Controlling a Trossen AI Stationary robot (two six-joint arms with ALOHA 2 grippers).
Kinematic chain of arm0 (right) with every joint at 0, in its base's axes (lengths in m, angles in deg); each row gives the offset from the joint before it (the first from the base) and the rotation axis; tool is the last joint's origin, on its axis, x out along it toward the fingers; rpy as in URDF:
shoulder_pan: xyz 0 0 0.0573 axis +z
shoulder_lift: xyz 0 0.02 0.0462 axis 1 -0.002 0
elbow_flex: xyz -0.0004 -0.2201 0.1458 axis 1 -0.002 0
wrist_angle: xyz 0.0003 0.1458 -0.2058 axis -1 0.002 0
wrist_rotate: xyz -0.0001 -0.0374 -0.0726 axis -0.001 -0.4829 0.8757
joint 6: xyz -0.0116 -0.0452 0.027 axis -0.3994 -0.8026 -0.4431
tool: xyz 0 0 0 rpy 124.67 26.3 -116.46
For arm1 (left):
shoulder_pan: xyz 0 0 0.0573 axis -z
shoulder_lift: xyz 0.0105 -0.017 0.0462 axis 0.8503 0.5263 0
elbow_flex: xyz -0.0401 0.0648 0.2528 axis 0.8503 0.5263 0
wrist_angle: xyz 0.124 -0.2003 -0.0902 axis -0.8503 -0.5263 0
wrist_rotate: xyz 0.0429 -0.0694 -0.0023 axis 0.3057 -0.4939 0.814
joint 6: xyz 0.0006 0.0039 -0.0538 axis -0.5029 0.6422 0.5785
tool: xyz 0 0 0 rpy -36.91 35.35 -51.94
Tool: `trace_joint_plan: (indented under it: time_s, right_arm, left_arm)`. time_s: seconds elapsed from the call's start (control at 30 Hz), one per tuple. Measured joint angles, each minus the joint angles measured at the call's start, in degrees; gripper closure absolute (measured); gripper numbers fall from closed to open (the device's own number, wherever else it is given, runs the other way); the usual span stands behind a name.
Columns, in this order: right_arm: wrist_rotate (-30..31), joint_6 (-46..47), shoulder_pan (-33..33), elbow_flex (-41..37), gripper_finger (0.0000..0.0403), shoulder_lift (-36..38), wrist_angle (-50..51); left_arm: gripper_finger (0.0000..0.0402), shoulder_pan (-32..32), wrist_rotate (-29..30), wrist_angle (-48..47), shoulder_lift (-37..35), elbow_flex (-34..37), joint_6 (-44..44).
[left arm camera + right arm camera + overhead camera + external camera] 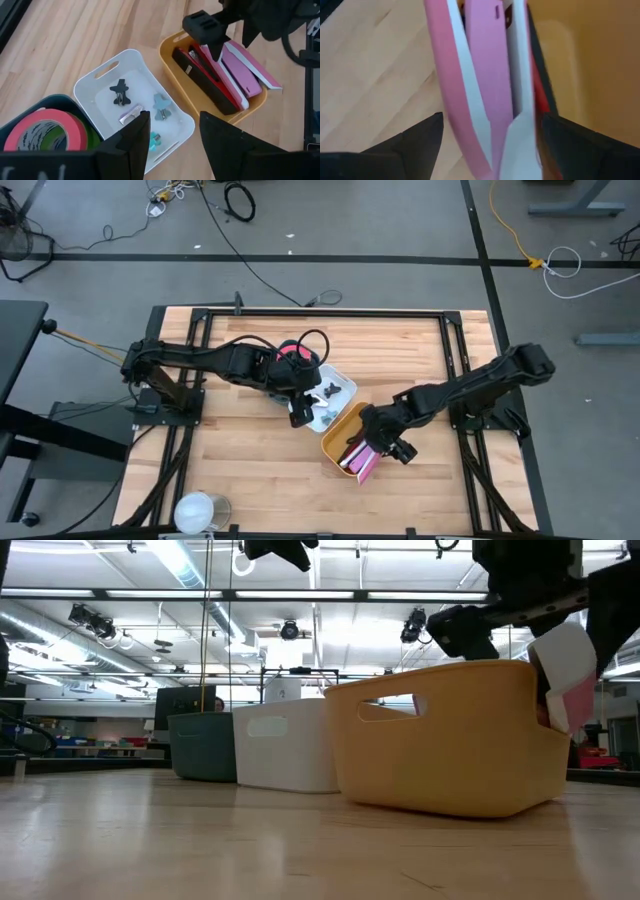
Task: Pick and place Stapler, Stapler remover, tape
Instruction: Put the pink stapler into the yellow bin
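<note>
high view: the left arm reaches in from nine o'clock, its left gripper (300,408) hanging over the white bin (345,387) at table centre, the teal bin (285,355) of tape rolls (292,354) just beside it at ten o'clock. the right arm stretches from three o'clock, its right gripper (385,442) over the yellow bin's (335,438) four o'clock edge, above the pink stapler (366,464).

low view: the yellow bin stands nearest, the white and teal bins behind; the pink stapler juts over its rim under a dark gripper.

left wrist view: the left fingers (131,142) stand apart, released, holding nothing, above the staple removers (120,91) in the white bin; staplers lie in the yellow bin.

right wrist view: the right fingers (410,142) spread wide on either side of the pink stapler, not clamping it.
</note>
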Motion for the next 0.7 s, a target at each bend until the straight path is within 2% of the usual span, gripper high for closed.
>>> trace_joint_plan:
  time_s: [0.7]
  right_arm:
    - [-1.5,-0.3,0.0,0.2,0.0072,-4.2,-0.1]
  left_arm:
    - [0.0227,0.0,0.0,0.0,0.0,0.0,0.0]
